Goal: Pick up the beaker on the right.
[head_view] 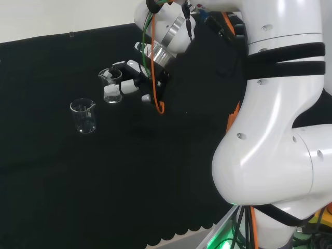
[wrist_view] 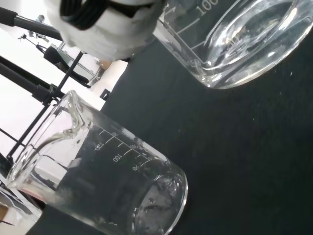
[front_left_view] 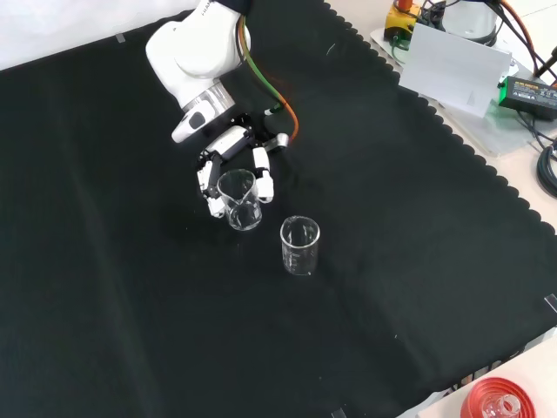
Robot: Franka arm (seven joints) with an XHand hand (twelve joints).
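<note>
We find the hand curled round the near beaker, fingers flanking its wall; whether it has left the bench we cannot tell. The second beaker stands at four o'clock.

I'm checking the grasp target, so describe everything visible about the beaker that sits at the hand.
The beaker at the hand is small and of clear glass, with a pour spout on its rim, printed graduation marks on its wall and a thick round base. It looks empty. In the front view it seems upright, and whether it rests on the black cloth or is just lifted cannot be told. The hand has its fingers curled around its sides. A second beaker stands apart from it, untouched.
</note>
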